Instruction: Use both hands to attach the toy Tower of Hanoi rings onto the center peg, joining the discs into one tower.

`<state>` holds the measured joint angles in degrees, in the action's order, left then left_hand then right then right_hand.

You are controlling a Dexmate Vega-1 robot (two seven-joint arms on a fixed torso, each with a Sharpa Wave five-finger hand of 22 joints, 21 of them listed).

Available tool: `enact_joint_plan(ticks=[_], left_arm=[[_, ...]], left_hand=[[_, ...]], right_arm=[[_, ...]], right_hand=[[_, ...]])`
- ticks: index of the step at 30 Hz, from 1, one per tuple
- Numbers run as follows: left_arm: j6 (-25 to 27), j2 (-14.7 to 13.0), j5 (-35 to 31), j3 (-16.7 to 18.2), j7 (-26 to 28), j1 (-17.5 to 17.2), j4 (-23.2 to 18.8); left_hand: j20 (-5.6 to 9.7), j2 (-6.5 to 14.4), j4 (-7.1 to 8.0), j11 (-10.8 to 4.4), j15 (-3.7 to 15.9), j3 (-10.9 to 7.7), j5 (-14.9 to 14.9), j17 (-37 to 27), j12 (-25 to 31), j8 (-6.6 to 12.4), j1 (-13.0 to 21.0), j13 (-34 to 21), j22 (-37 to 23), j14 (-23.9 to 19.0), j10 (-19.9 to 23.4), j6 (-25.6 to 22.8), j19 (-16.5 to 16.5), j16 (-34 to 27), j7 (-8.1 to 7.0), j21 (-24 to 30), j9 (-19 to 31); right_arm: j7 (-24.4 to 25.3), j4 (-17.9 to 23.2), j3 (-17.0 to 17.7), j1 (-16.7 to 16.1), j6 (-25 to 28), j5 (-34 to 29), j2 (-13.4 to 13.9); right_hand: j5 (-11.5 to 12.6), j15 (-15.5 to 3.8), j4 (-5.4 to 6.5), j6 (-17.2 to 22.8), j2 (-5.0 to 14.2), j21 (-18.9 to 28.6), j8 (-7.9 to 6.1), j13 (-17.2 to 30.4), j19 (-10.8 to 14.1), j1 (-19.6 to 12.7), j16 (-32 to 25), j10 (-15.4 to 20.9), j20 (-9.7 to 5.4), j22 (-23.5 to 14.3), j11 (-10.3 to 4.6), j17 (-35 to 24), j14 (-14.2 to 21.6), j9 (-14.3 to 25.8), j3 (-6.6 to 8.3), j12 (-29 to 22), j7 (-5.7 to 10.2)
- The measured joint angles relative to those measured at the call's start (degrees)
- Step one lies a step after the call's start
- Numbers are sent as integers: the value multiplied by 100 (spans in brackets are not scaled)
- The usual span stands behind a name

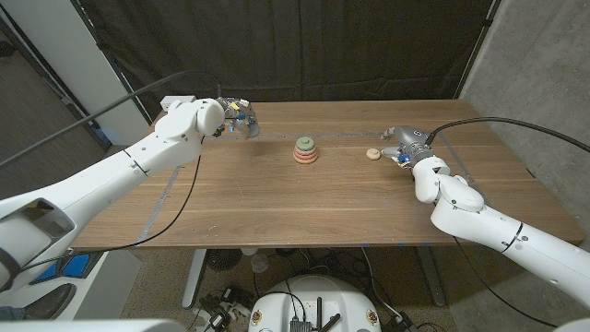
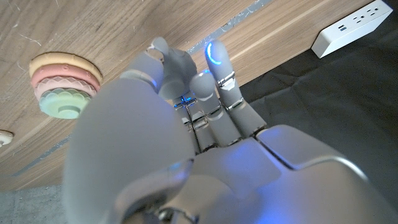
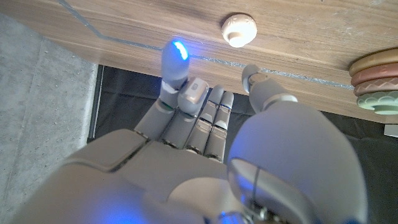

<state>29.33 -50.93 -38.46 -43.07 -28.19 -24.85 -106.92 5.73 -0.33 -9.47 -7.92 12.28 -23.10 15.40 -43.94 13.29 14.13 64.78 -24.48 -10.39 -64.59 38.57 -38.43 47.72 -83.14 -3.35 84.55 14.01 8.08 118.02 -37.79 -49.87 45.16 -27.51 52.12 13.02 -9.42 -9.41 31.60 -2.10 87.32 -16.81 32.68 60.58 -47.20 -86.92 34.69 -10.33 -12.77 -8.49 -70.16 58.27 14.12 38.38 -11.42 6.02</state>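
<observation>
Right hand (image 1: pixel 403 146), empty and loosely curled, waits near cream disc (image 1: pixel 372 154); ring tower (image 1: pixel 305 149) stands between hands.

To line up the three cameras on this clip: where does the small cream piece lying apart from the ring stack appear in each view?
Head view: small cream piece right of the ring stack, just before the right hand.
Left wrist view: sliver at the frame edge, below the stack.
Right wrist view: on the wood beyond the fingertips.
Shared landmark: the ring stack.

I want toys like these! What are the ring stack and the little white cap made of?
The stack looks like matte silicone or painted wood: soft pastel rings with faceted edges, no shine. The cap looks like pale unpainted wood or plastic; it is too small to tell.
</observation>
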Motion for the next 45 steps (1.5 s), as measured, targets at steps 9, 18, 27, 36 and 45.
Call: enact_joint_plan(ticks=[9,18,27,36,45], left_arm=[[-74,6,-76,73,-72,17,-49],[-307,67,-27,131,34,16,-5],[-570,203,26,137,140,62,99],[-848,379,89,82,218,175,264],[-1073,551,123,-8,263,291,421]], left_hand=[[0,-1,-1,-8,0,-1,11,-24,-33,-40,0,0,0,0,24,0,0,0,0,0,16],[24,-3,-16,5,30,-16,12,0,-68,-63,1,0,-16,-53,61,-23,24,49,-21,0,33],[23,-3,-17,-8,0,-15,11,-25,-79,-87,3,0,-16,-83,90,-74,22,49,-29,23,48],[22,-5,-17,0,0,-14,5,-47,-125,-90,19,0,-16,-83,139,-73,22,71,-29,45,53],[22,-10,-18,-5,0,-14,1,-54,-129,-110,25,0,-16,-82,146,-85,22,71,-17,45,52]], right_arm=[[-45,0,-39,42,42,0,0],[-61,61,-46,45,122,-17,18],[-56,149,-19,-13,218,-18,49],[-16,242,4,-70,337,-5,84],[45,323,51,-132,418,48,121]], right_hand=[[0,0,0,0,0,0,0,0,0,0,0,0,0,-16,0,0,0,0,0,0,0],[0,0,-20,31,0,0,0,0,0,0,-44,0,0,-8,0,0,0,0,20,0,-31],[0,0,-20,31,31,0,0,0,0,-31,-44,30,0,0,31,0,0,0,20,0,-31],[0,0,-20,53,31,0,0,0,0,-31,-44,30,0,0,30,0,0,0,20,0,-8],[0,0,-20,55,31,0,0,-4,0,-31,-44,41,0,0,19,1,0,0,20,0,-6]])
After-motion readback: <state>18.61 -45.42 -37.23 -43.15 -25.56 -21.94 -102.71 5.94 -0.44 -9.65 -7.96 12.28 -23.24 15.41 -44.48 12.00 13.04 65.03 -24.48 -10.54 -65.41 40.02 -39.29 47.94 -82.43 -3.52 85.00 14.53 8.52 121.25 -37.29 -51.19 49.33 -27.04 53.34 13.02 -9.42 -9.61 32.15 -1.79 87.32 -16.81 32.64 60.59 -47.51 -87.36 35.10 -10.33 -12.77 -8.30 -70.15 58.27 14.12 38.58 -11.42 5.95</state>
